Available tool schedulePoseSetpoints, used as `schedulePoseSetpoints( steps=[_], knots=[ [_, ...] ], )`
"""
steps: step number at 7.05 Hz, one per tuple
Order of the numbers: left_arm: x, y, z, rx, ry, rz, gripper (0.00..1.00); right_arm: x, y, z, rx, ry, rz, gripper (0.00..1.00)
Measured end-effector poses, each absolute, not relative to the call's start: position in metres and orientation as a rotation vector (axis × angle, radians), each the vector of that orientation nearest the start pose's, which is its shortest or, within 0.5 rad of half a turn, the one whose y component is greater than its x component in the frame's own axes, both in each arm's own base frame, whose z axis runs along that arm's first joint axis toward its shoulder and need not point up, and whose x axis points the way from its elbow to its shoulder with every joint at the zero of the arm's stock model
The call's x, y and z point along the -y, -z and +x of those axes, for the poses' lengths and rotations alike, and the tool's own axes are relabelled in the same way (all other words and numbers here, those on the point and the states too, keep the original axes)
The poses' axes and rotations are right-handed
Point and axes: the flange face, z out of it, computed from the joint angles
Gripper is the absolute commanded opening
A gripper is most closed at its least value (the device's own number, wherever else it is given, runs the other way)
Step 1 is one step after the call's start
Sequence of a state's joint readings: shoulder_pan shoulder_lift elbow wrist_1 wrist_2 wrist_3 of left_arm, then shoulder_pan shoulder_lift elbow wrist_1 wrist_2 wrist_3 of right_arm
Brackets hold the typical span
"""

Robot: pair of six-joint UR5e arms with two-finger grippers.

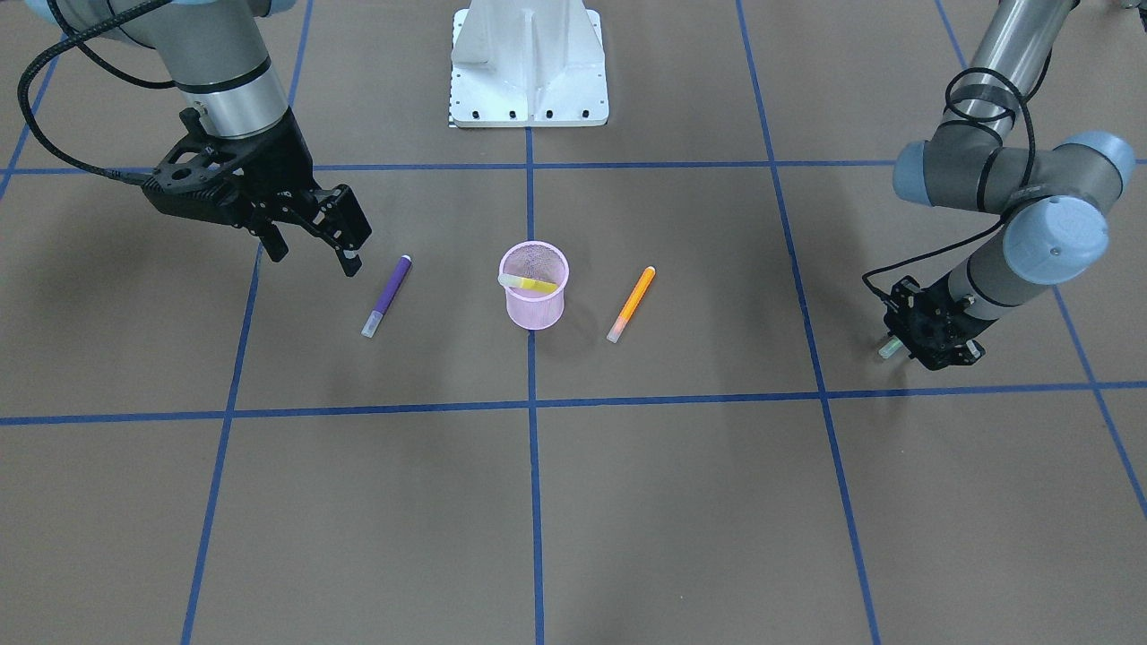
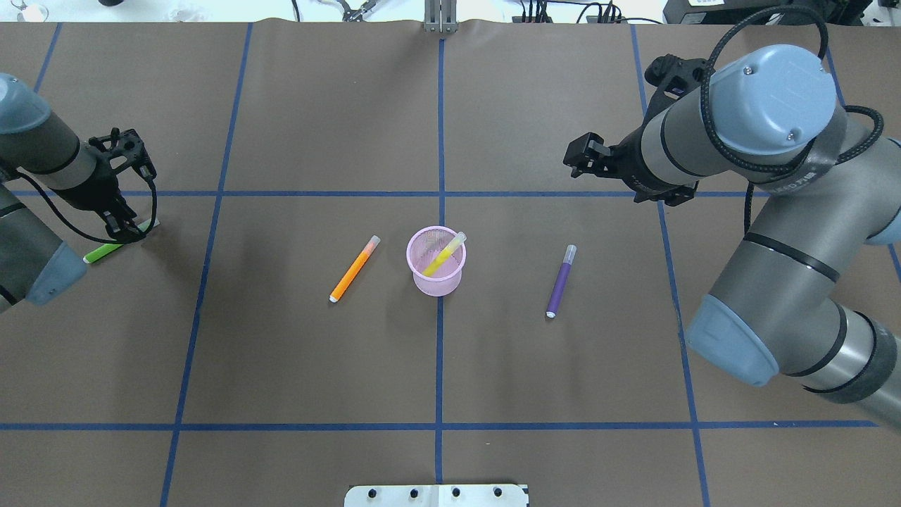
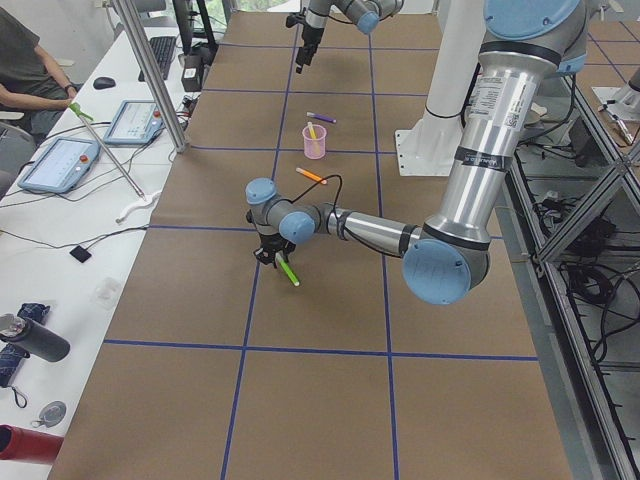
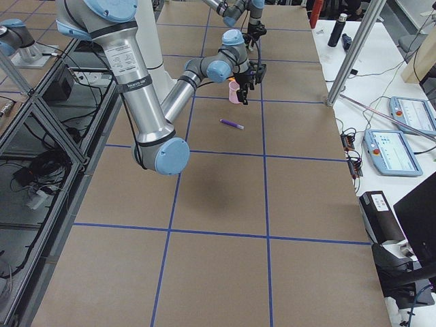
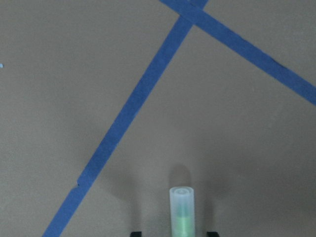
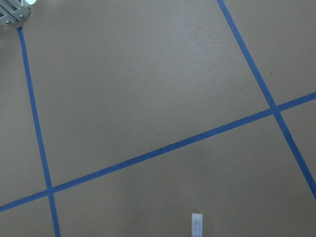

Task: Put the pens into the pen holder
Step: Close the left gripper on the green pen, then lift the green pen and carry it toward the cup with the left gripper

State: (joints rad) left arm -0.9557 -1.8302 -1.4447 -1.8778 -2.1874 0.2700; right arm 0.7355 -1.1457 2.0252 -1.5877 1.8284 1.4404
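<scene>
No text, brand, number or sign legible in any view, small dark printed label (image 3: 511, 100) on the left arm's (image 3: 480, 150) silver tube too blurred to read, faint lettering (image 2: 797, 185) on the right arm's (image 2: 760, 105) dark band illegible

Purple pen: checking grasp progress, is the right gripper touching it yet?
Apart. The front-facing view shows bare table between the open right gripper and the purple pen.
</scene>
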Motion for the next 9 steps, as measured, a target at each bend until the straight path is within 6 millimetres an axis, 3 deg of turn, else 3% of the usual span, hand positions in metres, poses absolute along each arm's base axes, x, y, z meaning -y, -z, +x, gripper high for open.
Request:
schedulePoseSetpoints(
  steps=[1, 2, 4, 5, 7, 9],
  knots=[
    [0.552, -0.553, 0.298, -0.699, -0.978, 0.327, 0.08, 0.458, -0.234, -0.345, 0.888, -0.453, 0.143, 1.00],
    [0.552, -0.554, 0.298, -0.698, -0.978, 0.326, 0.00, 0.458, -0.234, -0.345, 0.888, -0.454, 0.145, 1.00],
    [0.553, -0.548, 0.294, -0.705, -0.975, 0.337, 0.00, 0.458, -0.232, -0.345, 0.890, -0.455, 0.147, 1.00],
    [0.557, -0.531, 0.282, -0.716, -0.961, 0.365, 0.00, 0.459, -0.232, -0.345, 0.891, -0.456, 0.148, 1.00],
    [0.573, -0.467, 0.251, -0.773, -0.892, 0.446, 0.00, 0.460, -0.232, -0.344, 0.889, -0.459, 0.149, 1.00],
    [0.575, -0.391, 0.246, -0.837, -0.759, 0.505, 0.00, 0.463, -0.237, -0.340, 0.880, -0.468, 0.149, 1.00]
  ],
)
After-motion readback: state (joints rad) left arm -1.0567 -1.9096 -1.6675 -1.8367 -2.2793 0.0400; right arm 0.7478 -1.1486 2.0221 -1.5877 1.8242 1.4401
